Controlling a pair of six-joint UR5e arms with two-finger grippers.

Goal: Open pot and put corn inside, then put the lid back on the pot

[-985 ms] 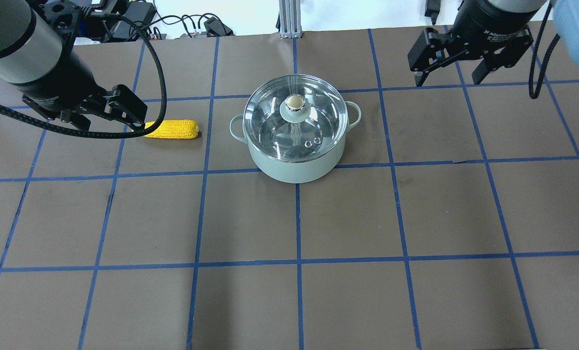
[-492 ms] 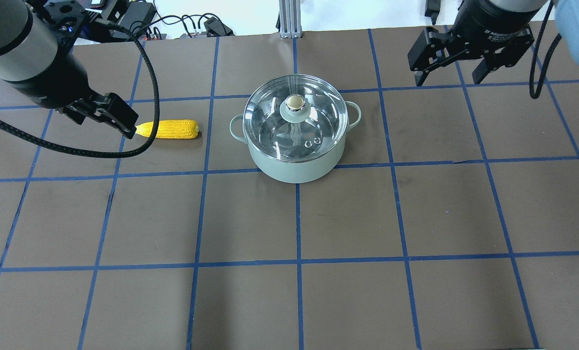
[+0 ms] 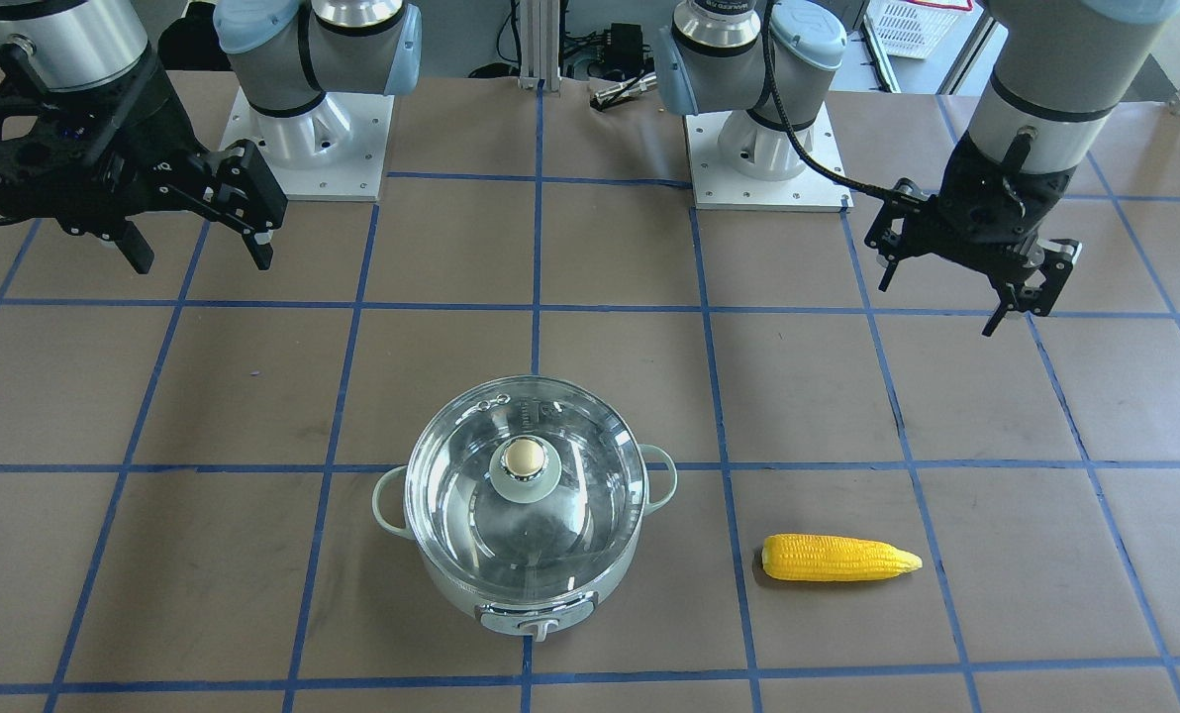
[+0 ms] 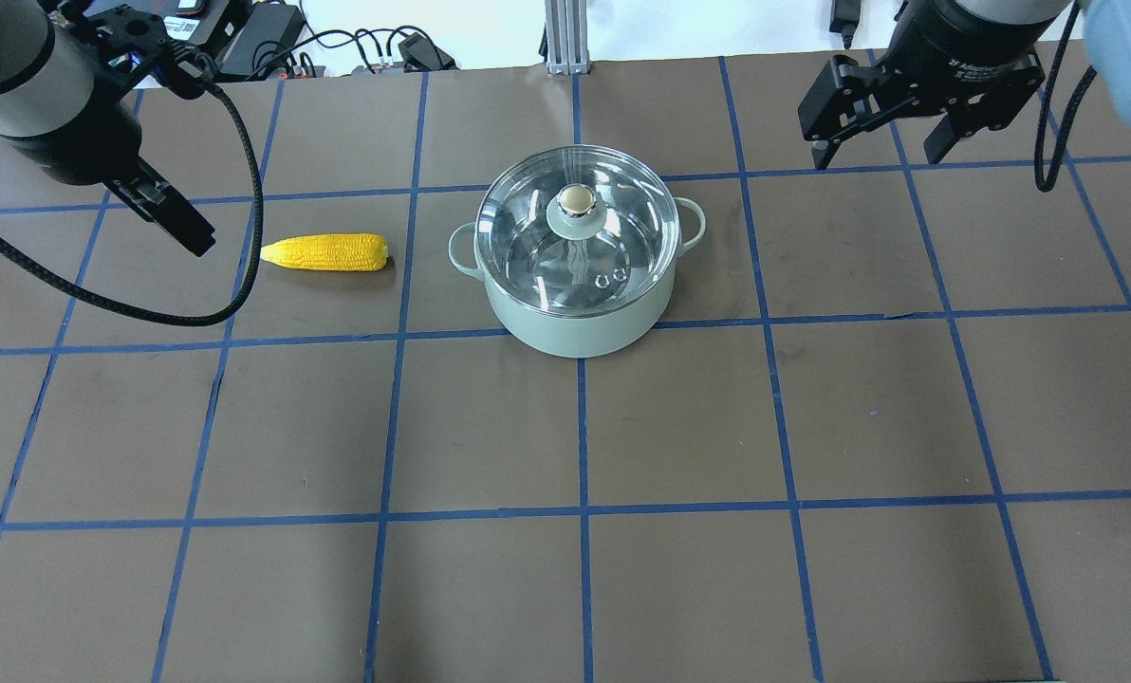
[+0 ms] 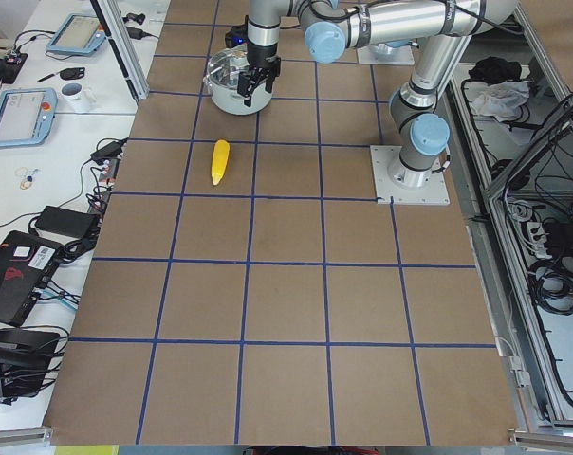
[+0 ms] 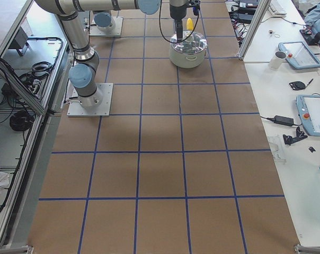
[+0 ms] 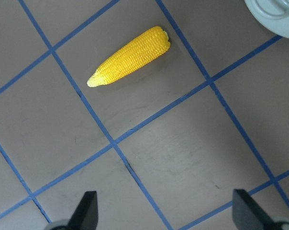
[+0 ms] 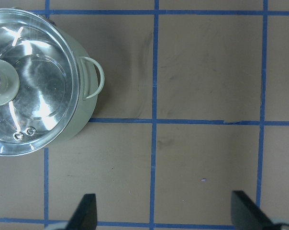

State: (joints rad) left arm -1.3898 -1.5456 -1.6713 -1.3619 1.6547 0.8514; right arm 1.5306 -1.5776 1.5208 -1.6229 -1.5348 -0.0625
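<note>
The pale mint-green pot [image 4: 575, 323] stands mid-table with the clear glass lid [image 4: 528, 204] seated on it and the beige knob [image 4: 575, 198] at its centre. The yellow corn [image 4: 326, 252] lies flat to the pot's left, pointed end away from the pot. My left gripper [image 3: 939, 302] is open and empty, raised above the table and apart from the corn's pointed end; the left wrist view shows the corn [image 7: 130, 56] ahead of its spread fingers [image 7: 87, 213]. My right gripper [image 4: 877, 159] is open and empty, hovering to the right of the pot and beyond it.
The table [image 4: 584, 569] is brown paper with a blue tape grid. Cables and electronics [image 4: 271, 28] lie beyond the far edge. The arm bases [image 3: 308, 149] stand at the robot's side. A side table with tablets [image 6: 313, 114] stands beyond the far edge.
My left gripper has drawn back leftwards from the corn's pointed end and turned, so the whole cob now shows. The right gripper, pot, lid and corn have not moved.
</note>
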